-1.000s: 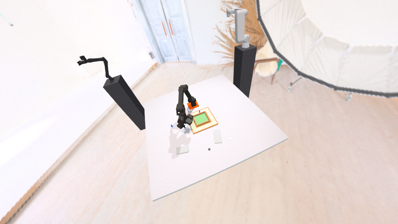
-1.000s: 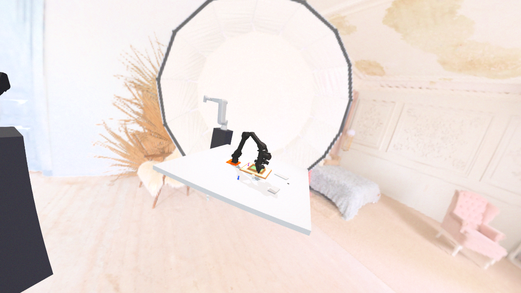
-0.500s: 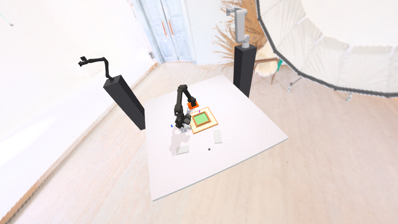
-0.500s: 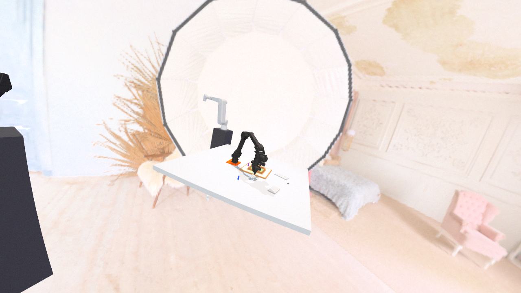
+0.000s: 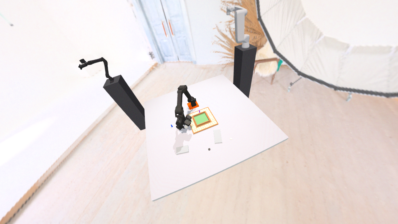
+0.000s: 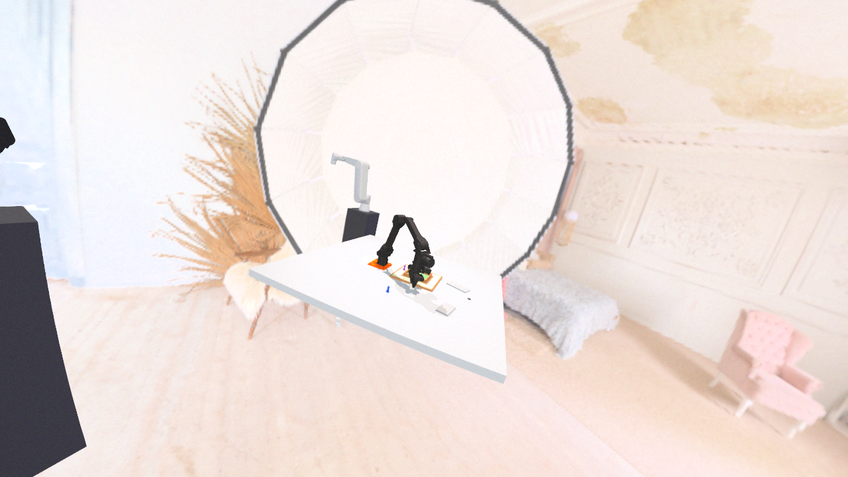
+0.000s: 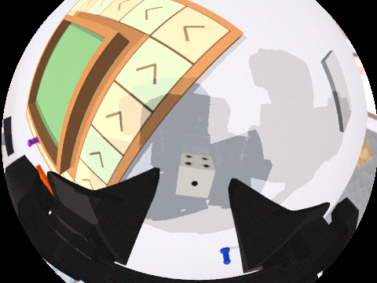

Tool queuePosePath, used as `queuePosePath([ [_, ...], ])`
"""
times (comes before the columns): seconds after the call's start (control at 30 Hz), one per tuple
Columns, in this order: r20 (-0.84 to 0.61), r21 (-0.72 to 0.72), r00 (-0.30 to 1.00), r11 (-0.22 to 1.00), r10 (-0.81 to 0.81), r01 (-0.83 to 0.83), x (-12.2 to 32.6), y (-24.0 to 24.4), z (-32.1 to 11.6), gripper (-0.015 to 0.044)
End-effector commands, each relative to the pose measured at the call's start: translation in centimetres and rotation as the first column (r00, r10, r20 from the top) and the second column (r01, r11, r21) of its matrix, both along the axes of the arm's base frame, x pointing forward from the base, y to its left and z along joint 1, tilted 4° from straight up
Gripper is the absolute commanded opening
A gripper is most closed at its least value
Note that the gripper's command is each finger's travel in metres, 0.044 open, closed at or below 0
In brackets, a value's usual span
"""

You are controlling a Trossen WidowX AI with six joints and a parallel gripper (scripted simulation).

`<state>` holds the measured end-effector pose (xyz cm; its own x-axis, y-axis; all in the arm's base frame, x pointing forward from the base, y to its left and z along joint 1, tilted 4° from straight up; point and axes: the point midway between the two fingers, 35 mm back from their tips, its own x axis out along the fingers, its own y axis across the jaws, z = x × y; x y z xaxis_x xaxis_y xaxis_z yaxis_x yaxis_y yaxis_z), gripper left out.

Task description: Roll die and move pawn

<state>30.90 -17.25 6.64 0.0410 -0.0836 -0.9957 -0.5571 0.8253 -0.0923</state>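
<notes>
from where i stand, the board (image 7: 157,65) and its green tray (image 7: 65,75) sit off to the left of the wrist view, the purple pawn (image 7: 33,141) at the board's far side. the die (image 7: 193,175) rests on the worktop (image 5: 236,130) just beside the board's edge, between the gripper (image 7: 194,204) fingers, which stand apart and hold nothing. the risk – coming down off-centre, a fingertip could nudge the die against the board, or tip it. the blue pin (image 7: 225,256), nearer the worktop's left edge, could get bumped too.
</notes>
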Motion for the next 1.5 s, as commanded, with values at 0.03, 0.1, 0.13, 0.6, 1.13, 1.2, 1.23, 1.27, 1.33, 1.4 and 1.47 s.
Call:
queuePosePath([
  [0.03,-0.003,0.002,1.000,1.000,0.005,-0.005,0.0,0.0,-0.9,0.0275],
  [0.1,-0.003,0.002,1.000,1.000,0.005,-0.005,0.0,0.0,-1.0,0.0275],
  [0.13,-0.003,0.002,1.000,1.000,0.005,-0.005,0.0,0.0,-1.0,0.0249],
  [0.6,-0.003,0.002,1.000,1.000,0.005,-0.005,0.1,0.0,-0.7,0.0000],
  [1.13,-0.001,0.002,1.000,1.000,0.005,-0.005,1.1,0.3,6.8,0.0000],
  [1.2,-0.001,0.002,1.000,1.000,0.005,-0.005,1.1,0.4,7.7,0.0000],
  [1.23,-0.001,0.002,1.000,1.000,0.005,-0.005,1.0,0.4,8.2,0.0000],
  [1.27,-0.001,0.002,1.000,1.000,0.005,-0.005,1.0,0.5,8.7,0.0000],
  [1.33,-0.001,0.002,1.000,1.000,0.005,-0.005,0.9,0.6,9.6,0.0000],
  [1.4,-0.001,0.002,1.000,1.000,0.005,-0.005,0.8,0.8,10.6,0.0000],
  [1.47,-0.001,0.002,1.000,1.000,0.005,-0.005,0.7,0.9,11.2,0.0000],
])
